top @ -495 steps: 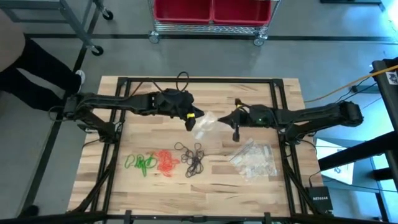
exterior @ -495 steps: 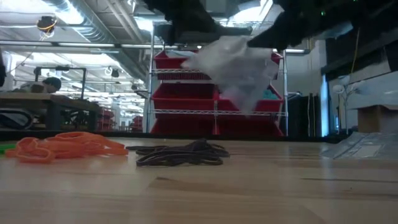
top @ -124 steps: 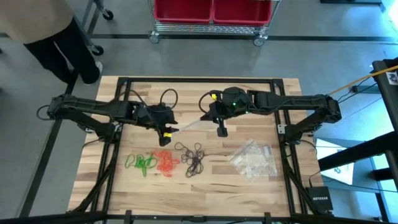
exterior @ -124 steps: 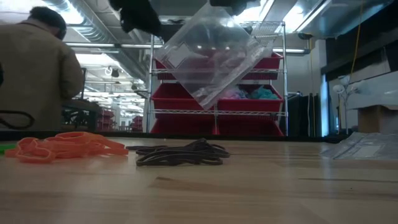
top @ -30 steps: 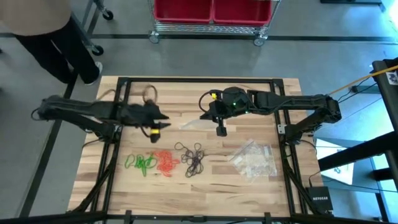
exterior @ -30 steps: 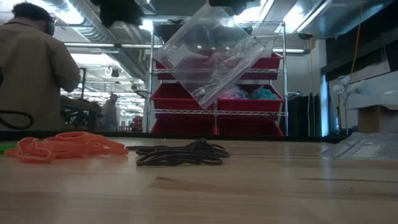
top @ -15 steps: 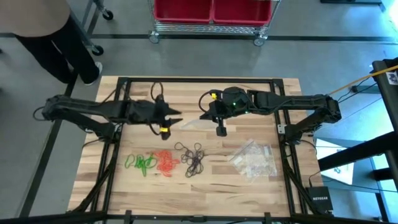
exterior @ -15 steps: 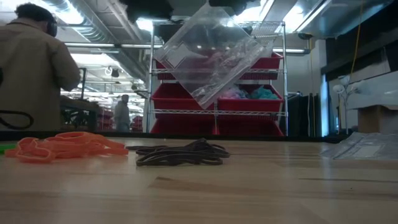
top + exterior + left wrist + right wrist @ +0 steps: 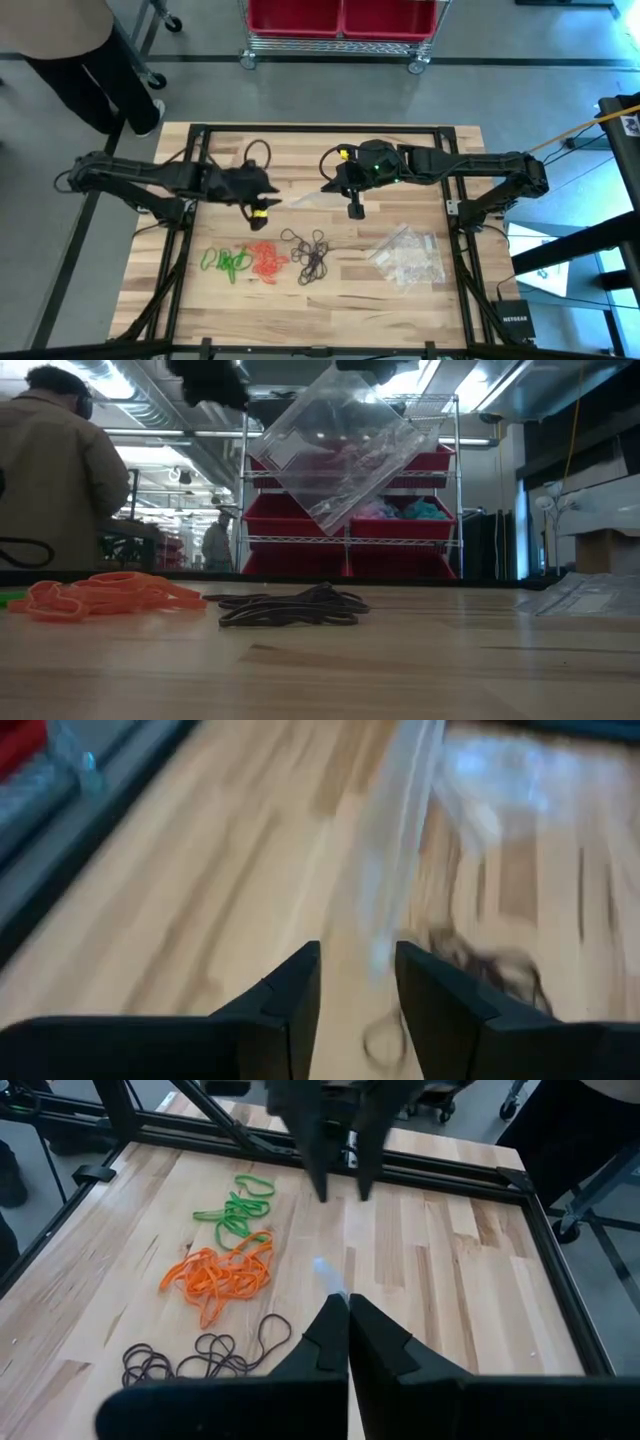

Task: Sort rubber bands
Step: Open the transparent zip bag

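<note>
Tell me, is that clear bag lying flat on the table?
No, the clear bag hangs in the air well above the wooden table, pinched at its top by the right gripper.

Industrial workshop or warehouse: exposed ceiling ducts [image 9: 150, 400], a wire shelving rack [image 9: 345, 540] stocked with red bins [image 9: 340, 15], and a concrete floor [image 9: 300, 90] are shown.

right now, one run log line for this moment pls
right gripper shut on clear bag, held up | left gripper open at bag edge | rubber bands on table
</note>
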Robot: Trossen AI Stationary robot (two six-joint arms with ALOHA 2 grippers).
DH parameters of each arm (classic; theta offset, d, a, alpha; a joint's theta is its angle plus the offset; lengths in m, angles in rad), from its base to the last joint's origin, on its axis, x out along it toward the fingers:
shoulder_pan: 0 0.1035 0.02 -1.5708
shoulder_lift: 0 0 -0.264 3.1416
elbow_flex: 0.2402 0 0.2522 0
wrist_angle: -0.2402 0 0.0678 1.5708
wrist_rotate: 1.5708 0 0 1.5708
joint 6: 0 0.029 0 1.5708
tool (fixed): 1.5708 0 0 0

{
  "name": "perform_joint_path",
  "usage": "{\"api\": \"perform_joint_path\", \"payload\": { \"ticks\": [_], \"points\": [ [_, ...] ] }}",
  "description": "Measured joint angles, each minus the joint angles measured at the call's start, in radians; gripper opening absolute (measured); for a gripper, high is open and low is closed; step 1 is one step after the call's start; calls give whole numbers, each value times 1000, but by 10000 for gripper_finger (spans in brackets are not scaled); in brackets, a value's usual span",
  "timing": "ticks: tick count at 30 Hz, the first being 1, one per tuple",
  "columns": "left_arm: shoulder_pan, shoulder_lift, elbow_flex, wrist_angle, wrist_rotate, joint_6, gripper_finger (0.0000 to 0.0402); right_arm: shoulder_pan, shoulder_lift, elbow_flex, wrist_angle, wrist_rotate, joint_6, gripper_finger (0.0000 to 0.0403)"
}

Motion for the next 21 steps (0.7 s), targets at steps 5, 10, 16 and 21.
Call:
{"api": "perform_joint_path", "payload": {
  "ticks": [5, 10, 16, 21],
  "points": [
    [-56, 0, -2, -59, -1, -79, 123, 0, 0, 0, 4, 0, 0, 0],
    [-31, 0, -2, 195, -9, 40, 123, 0, 0, 0, 9, 0, 0, 0],
    [26, 0, -2, 335, -2, 122, 123, 0, 0, 0, 11, 0, 0, 0],
    [28, 0, -2, 247, 26, 73, 123, 0, 0, 0, 11, 0, 0, 0]
  ]
}}
